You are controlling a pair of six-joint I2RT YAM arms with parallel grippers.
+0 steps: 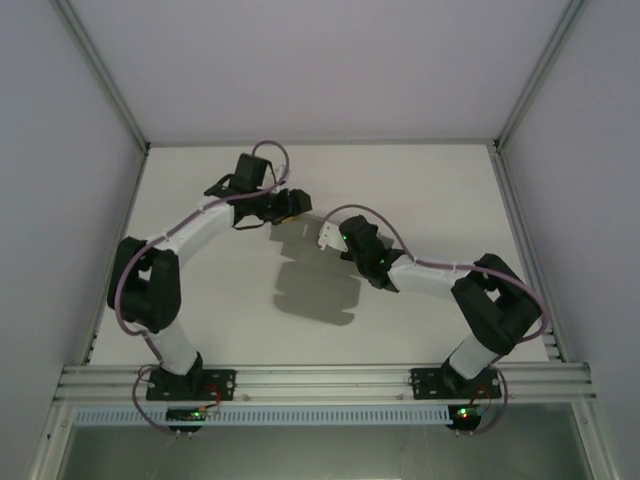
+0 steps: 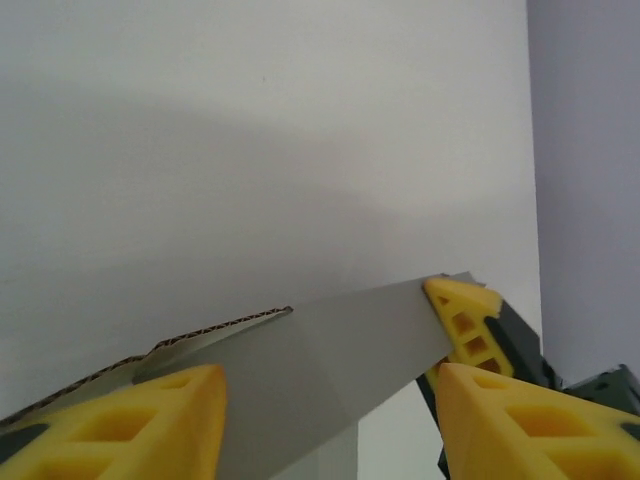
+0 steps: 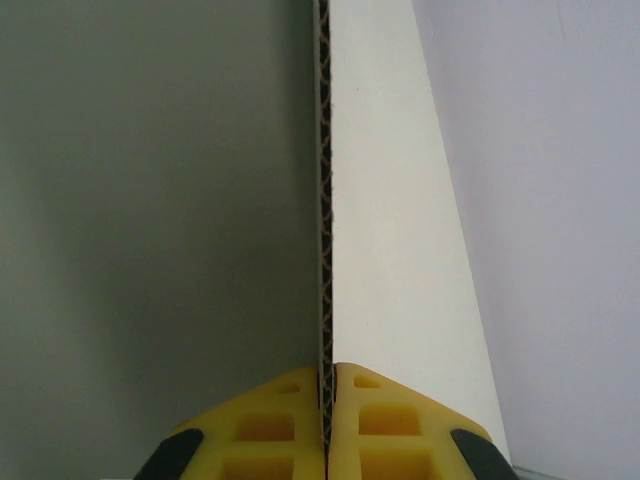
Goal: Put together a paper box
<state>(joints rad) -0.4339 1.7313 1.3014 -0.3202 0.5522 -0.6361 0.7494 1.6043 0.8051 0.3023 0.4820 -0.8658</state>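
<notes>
The enclosure has pale walls, an aluminium frame and a white worktop (image 1: 420,190). Both arms reach inward from the near rail and meet over the middle of the worktop.

Right hand (image 3: 328,378): the two yellow fingers (image 3: 270,425) are pressed together on the paper box (image 2: 340,360). The right wrist view shows the box as a flat sheet seen edge-on. Its corrugated edge (image 3: 322,200) runs straight up from between the fingertips.

Left hand (image 2: 330,400): the fingers (image 2: 120,420) stand well apart. A grey panel of the sheet lies between them, with a fold line crossing its face. The left finger overlaps the panel's lower corner in the left wrist view; whether it touches the cardboard cannot be determined. A raw corrugated edge runs along the panel's upper left side.

Position of the paper box: in the overhead view, the sheet is between the two hands. More of its grey cardboard shows just nearer the arm bases.
</notes>
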